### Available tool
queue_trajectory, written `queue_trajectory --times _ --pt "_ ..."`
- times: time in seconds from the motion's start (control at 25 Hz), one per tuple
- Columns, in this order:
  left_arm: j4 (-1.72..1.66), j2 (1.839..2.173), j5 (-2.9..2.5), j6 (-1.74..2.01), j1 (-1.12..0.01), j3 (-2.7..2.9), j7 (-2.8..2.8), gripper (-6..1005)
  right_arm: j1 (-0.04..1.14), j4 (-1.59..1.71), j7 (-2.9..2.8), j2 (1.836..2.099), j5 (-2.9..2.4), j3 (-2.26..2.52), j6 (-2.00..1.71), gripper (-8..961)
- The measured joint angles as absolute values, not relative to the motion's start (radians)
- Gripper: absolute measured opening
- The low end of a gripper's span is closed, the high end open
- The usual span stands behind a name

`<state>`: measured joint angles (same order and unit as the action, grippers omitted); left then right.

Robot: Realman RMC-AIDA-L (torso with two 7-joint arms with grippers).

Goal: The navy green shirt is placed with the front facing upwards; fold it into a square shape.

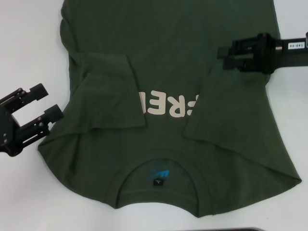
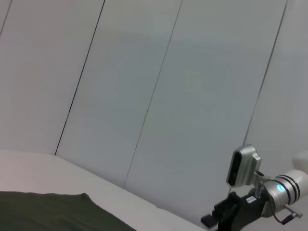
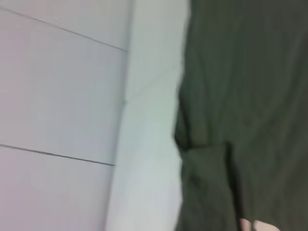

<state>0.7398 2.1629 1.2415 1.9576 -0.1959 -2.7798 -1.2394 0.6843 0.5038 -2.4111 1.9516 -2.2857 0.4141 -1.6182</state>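
- A smooth white table (image 1: 29,43) lies under my arms; my left wrist view shows pale wall panels (image 2: 159,86) with thin dark seams behind it.
- The navy green shirt (image 1: 163,159) is spread across the table's middle, collar nearest me, soft matte cotton with gentle wrinkles.
- Both sleeves are folded inward over the chest, partly covering the cream block letters (image 1: 166,106); a small blue neck label (image 1: 159,174) sits inside the ribbed collar.
- My left gripper (image 1: 41,103) hangs just off the shirt's left edge, black fingers spread, holding nothing.
- My right gripper (image 1: 222,57) hovers above the right folded sleeve; its fingers are partly open; I cannot tell whether they are moving.
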Motion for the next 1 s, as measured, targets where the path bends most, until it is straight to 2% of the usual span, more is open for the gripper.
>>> queue_trajectory --times 0.12,0.32,0.56,0.68,0.8,0.84,0.88,1.0 --pt "0.739 2.163 1.241 1.961 -0.196 -2.780 -1.239 692 0.674 0.507 -2.336 1.945 -2.217 0.413 -1.661 412" --pt "0.737 2.162 1.249 1.973 -0.202 -2.779 -1.248 693 0.648 0.515 -2.152 1.945 -2.125 0.412 -1.702 680" --pt "0.745 2.157 1.252 2.008 -0.210 -2.775 -1.309 694 0.631 0.530 -1.918 1.953 -2.103 0.411 -1.742 879" --pt "0.762 2.139 1.244 2.020 -0.213 -2.751 -1.433 694 0.593 0.615 -1.766 1.958 -2.087 0.407 -1.786 871" --pt "0.776 2.103 1.241 2.027 -0.211 -2.705 -1.624 695 0.535 0.781 -1.658 1.991 -2.082 0.412 -1.841 863" --pt "0.779 2.075 1.241 2.030 -0.210 -2.672 -1.761 694 0.489 0.902 -1.654 2.008 -2.082 0.410 -1.861 860" --pt "0.779 2.075 1.241 2.030 -0.210 -2.672 -1.761 693 0.489 0.902 -1.654 2.008 -2.082 0.410 -1.861 835" --pt "0.778 2.038 1.240 2.034 -0.209 -2.625 -1.962 691 0.440 1.000 -1.716 2.004 -2.082 0.403 -1.869 760"
